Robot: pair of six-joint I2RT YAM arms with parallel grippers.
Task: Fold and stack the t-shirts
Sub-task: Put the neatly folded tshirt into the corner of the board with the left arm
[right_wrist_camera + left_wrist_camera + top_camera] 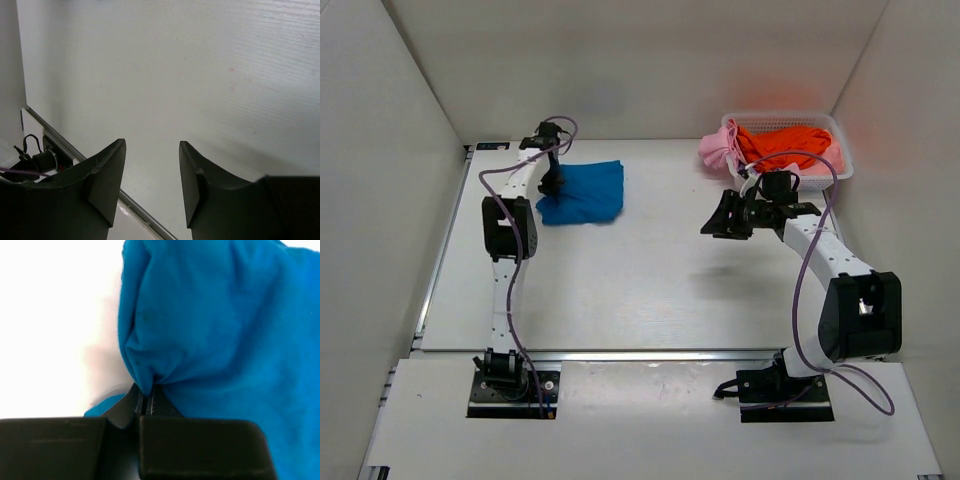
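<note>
A bright blue t-shirt [585, 192] lies bunched on the white table at the back left. My left gripper [552, 183] is at its left edge, shut on a pinch of the blue cloth [210, 325]; its tips [145, 396] meet on a fold. My right gripper [728, 218] is open and empty, held above the bare table right of centre, well away from the blue shirt; it shows in the right wrist view [152, 146] too. An orange t-shirt [785, 143] and a pink t-shirt [717, 150] lie in the white mesh basket [840, 160] at the back right.
White walls close in the table at the back and both sides. A metal rail [620, 352] runs along the table's near edge, with both arm bases below it. The pink shirt hangs over the basket's left rim.
</note>
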